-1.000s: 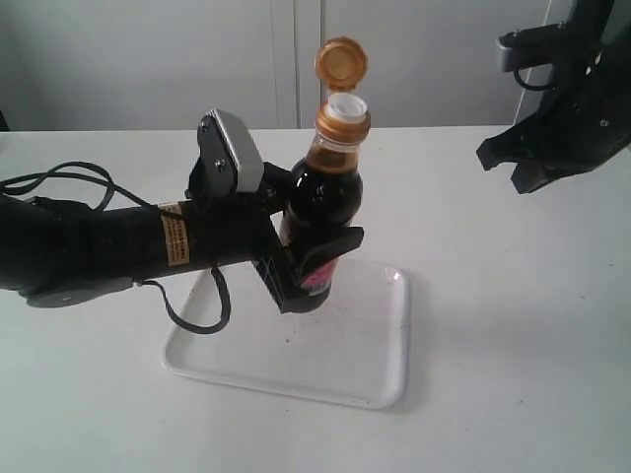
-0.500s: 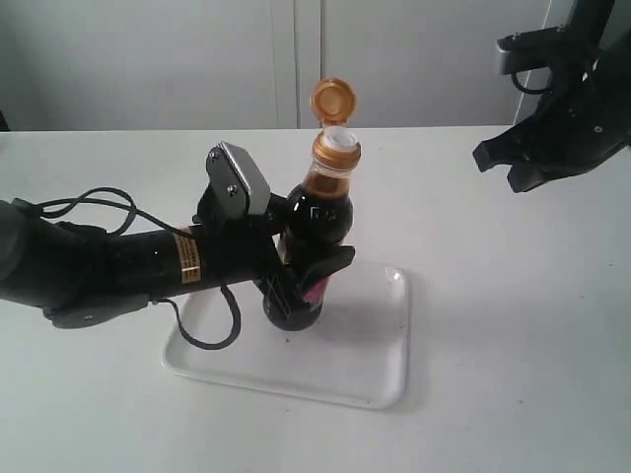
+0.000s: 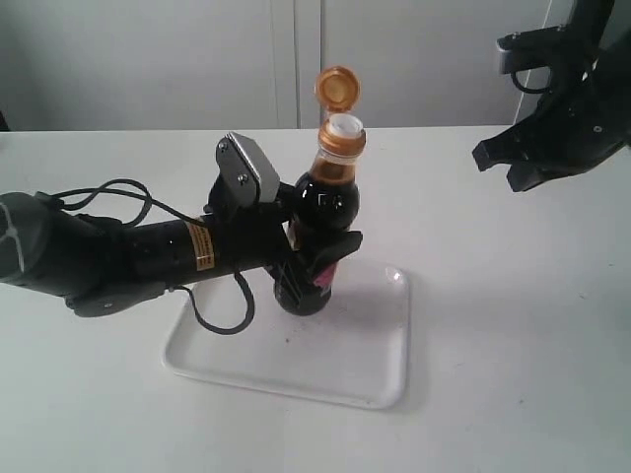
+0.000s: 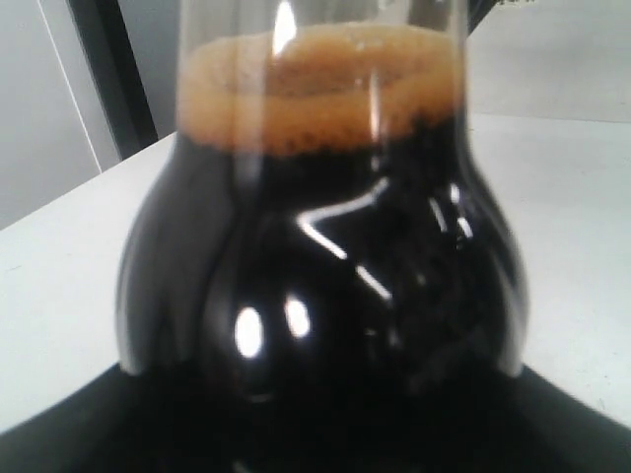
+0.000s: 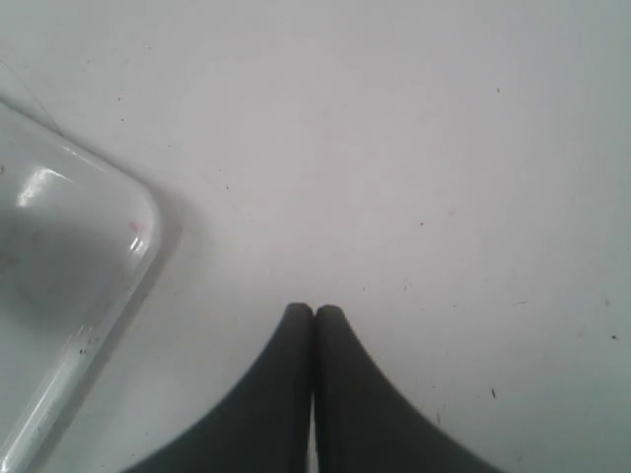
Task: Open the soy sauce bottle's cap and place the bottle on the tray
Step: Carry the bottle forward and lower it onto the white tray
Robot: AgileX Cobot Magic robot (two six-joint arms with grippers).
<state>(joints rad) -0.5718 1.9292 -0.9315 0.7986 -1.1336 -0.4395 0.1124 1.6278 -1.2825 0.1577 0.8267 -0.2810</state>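
Observation:
The soy sauce bottle (image 3: 323, 212), full of dark liquid, stands upright over the far part of the white tray (image 3: 375, 370). Its orange-gold cap (image 3: 338, 87) is flipped back on its hinge, and the white spout (image 3: 344, 125) is bare. My left gripper (image 3: 317, 264) is shut on the bottle's lower body, over the pink label. The left wrist view is filled by the bottle (image 4: 315, 256) with a band of brown foam on top. I cannot tell whether the base rests on the tray. My right gripper (image 3: 512, 164) hangs high at the far right, shut and empty (image 5: 314, 313).
A black cable (image 3: 118, 192) loops over the left arm on the white table (image 3: 513, 325). In the right wrist view the tray's rounded corner (image 5: 146, 222) lies beside the shut fingers, over bare table. A pale wall stands behind the table.
The left gripper lowered the bottle toward the tray, then brought it slightly up and to the right. The cap stayed open. The right arm barely moved.

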